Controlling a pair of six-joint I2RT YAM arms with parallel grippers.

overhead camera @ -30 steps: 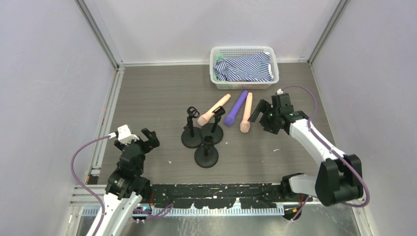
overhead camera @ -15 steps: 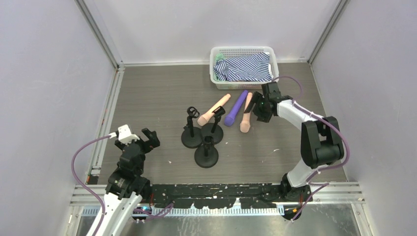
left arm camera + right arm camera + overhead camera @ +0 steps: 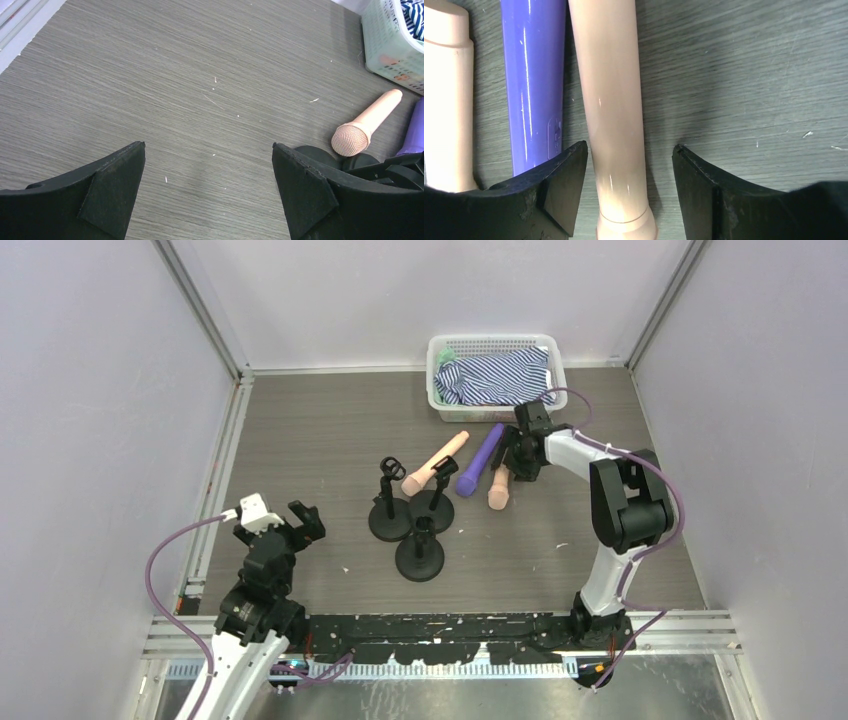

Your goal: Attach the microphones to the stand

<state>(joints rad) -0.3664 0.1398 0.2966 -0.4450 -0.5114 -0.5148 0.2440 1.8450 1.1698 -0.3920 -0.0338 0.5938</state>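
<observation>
**So far, 0 of 3 microphones on a stand**

Plainly, the job is at its opening step. All 3 microphones lie flat on the tabletop (image 3: 330, 430), side by side between the stands and the far edge: the left peach microphone (image 3: 436, 461), the purple microphone (image 3: 531, 75) and the right peach microphone (image 3: 611, 100). The purple one and the right peach one touch, or nearly touch, along their handles.

The near stand (image 3: 419, 555), left stand (image 3: 389, 518) and right stand (image 3: 432, 508) are clustered upright just in front of the microphones, and each clip at the top looks empty.

The right end effector (image 3: 630, 150) is down at the tabletop, straddling the handle of the right peach microphone. Its jaws are apart, with a clear gap on one side (the other finger sits very close to the handle), so nothing is gripped yet. The left end effector (image 3: 208, 147) is spread wide over bare tabletop, well apart from the stands, holding nothing.

By my reckoning everything remains: 3 grasps, 3 lifts and 3 seatings in the clips.
</observation>
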